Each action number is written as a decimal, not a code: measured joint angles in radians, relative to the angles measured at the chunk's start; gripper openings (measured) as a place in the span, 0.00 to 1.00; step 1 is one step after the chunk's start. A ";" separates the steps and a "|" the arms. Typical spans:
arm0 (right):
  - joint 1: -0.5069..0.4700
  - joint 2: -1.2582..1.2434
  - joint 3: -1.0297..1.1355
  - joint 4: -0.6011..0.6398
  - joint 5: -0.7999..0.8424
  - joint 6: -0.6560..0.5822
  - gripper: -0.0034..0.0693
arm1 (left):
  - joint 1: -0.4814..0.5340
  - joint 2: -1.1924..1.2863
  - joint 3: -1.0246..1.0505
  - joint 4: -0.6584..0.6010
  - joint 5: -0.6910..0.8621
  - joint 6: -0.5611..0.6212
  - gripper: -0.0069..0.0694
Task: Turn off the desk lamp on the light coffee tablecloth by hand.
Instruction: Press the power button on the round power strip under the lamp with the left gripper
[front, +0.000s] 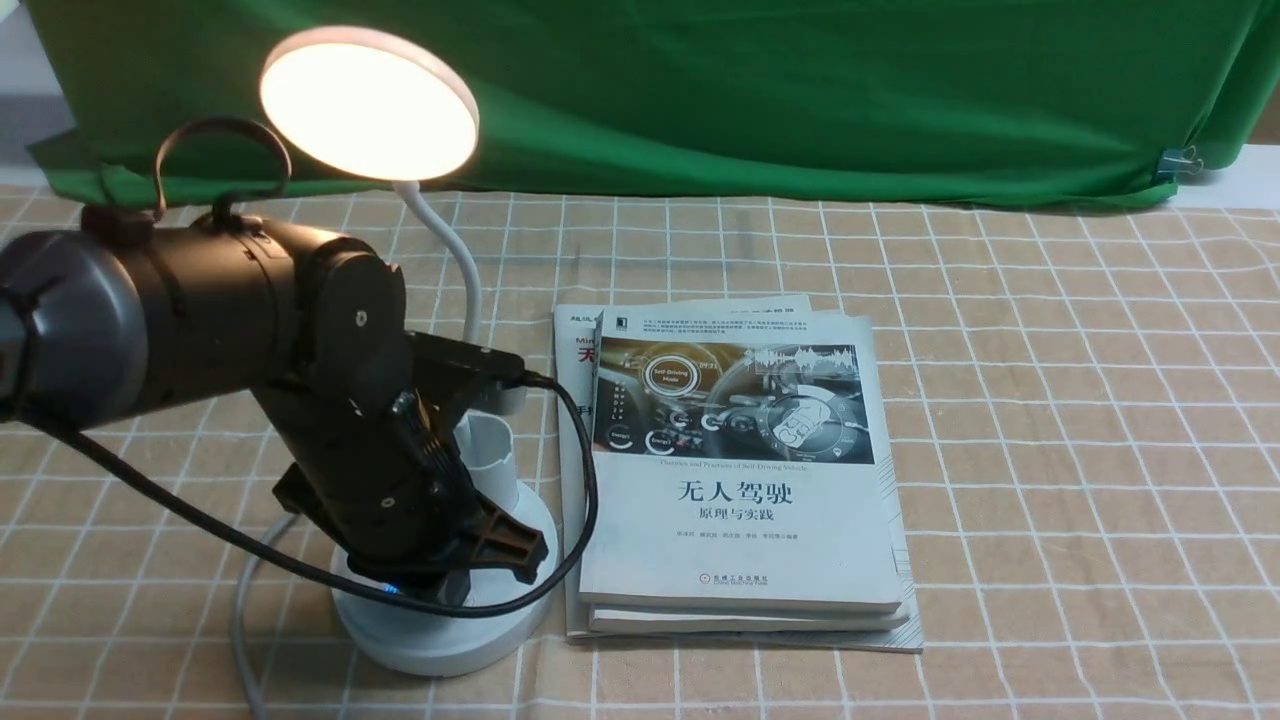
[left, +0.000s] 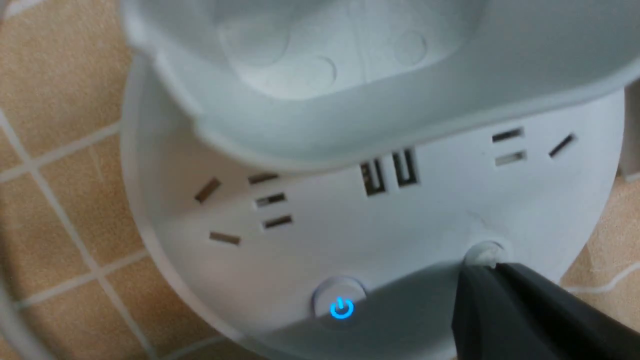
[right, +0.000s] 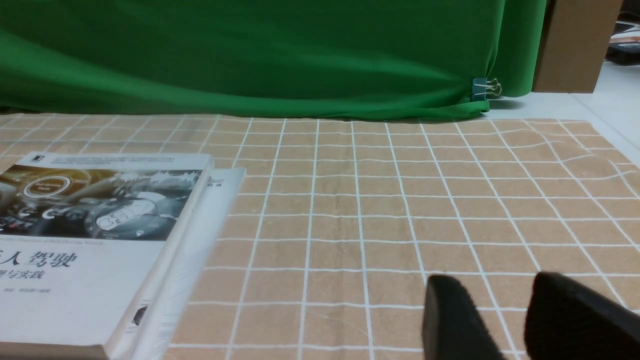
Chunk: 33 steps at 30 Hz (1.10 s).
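1. We see the left claw (front: 500, 548) pointing down at the round base (left: 425, 220) of the desk lamp (front: 370, 100). One black fingertip (left: 492, 300) touches the small button (left: 484, 251) beside the blue-glowing power button (left: 341, 306). Its jaws are shut.
2. The left arm (front: 200, 310) reaches in from the left, with its wrist bent steeply downward.
3. The lamp is lit and stands on the light coffee tablecloth (front: 1050, 400), just left of the stacked books (front: 740, 520).
4. The right claw (right: 515, 320) is well above the tablecloth, its fingers apart and holding nothing.

Open tablecloth (front: 1080, 400) right of the books (front: 745, 480); cup holder (front: 492, 450) (neck (front: 455, 250) too) over the lamp base (front: 450, 640).
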<state>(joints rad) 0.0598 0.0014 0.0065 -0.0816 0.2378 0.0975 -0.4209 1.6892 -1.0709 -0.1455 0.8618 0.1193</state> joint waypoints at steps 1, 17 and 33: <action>0.000 0.000 0.000 0.000 0.000 0.000 0.38 | 0.000 0.000 0.000 -0.001 -0.007 0.000 0.08; 0.000 0.000 0.000 0.000 -0.001 0.000 0.38 | 0.000 0.054 -0.015 -0.035 -0.019 0.003 0.08; 0.000 0.000 0.000 0.000 0.000 0.000 0.38 | 0.000 -0.056 0.010 -0.035 -0.015 0.001 0.08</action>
<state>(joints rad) 0.0598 0.0014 0.0065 -0.0816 0.2380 0.0975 -0.4209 1.6330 -1.0606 -0.1802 0.8470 0.1203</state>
